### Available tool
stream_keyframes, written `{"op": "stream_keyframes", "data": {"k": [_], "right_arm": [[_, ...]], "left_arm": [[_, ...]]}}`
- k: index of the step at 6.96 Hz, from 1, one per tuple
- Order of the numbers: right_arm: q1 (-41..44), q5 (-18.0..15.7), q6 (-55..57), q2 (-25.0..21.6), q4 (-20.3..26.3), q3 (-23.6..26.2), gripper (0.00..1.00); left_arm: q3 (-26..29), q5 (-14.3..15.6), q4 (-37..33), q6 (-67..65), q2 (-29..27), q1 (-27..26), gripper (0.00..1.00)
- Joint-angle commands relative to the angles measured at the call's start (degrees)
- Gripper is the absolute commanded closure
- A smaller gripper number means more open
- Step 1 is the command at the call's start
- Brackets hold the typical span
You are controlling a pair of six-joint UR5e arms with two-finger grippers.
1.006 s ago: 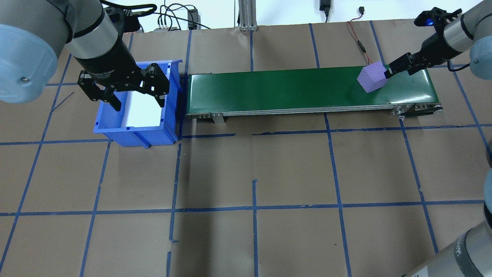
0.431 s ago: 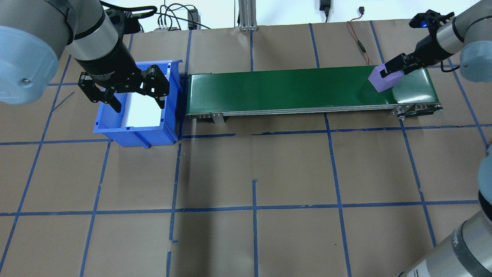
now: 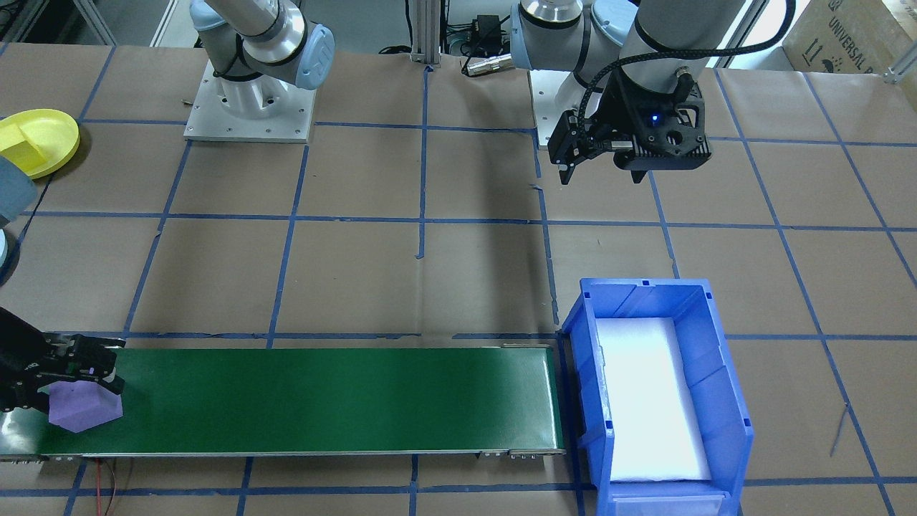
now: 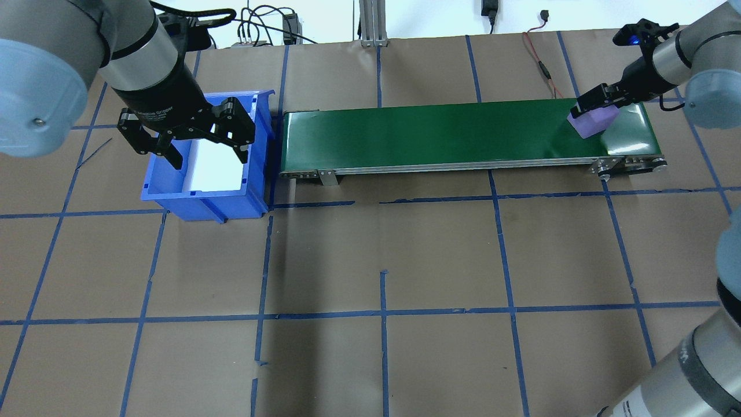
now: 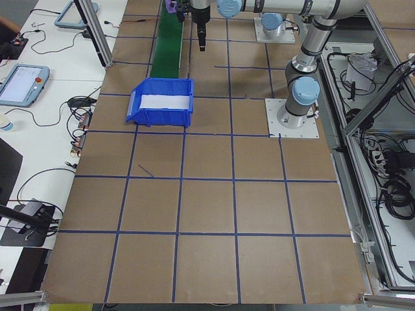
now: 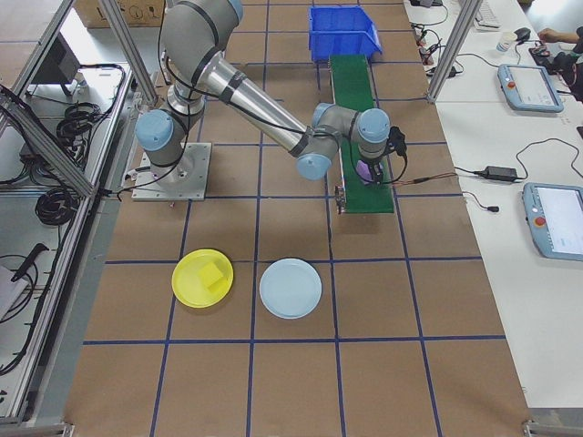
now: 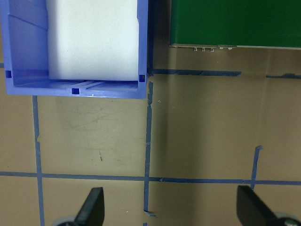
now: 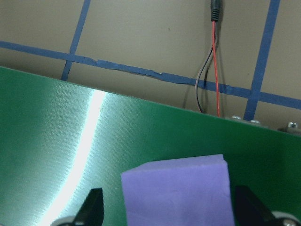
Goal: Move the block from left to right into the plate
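The purple block (image 4: pixel 591 122) sits at the far right end of the green conveyor belt (image 4: pixel 440 133), between the two fingers of my right gripper (image 4: pixel 589 108). In the right wrist view the block (image 8: pixel 181 190) fills the gap between my fingertips (image 8: pixel 91 205), one on each side of it, but there is belt showing between each fingertip and the block's side faces, so I cannot tell whether I am grasping it. The yellow plate (image 6: pixel 202 278) lies on the table well apart from the belt, with a yellow block (image 6: pixel 214 277) already in it and a pale blue plate (image 6: pixel 291 288) just beside it. My left gripper (image 4: pixel 191 139) hovers with its fingers spread wide over bare table beside the blue bin (image 4: pixel 202 165) at the belt's other end, grasping nothing.
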Motion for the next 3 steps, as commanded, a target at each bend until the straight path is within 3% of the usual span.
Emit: {"op": "stream_keyframes", "data": {"k": [1, 3], "right_arm": [[-0.1, -7.8, 0.0, -0.3, -1.9, -0.1, 0.61], [-1.2, -18.6, -0.5, -2.1, -7.5, 0.8, 0.76]], "left_arm": [[-0.1, 0.0, 0.0, 0.0, -0.1, 0.0, 0.0], [-0.1, 0.0, 0.1, 0.0, -0.2, 0.0, 0.0]]}}
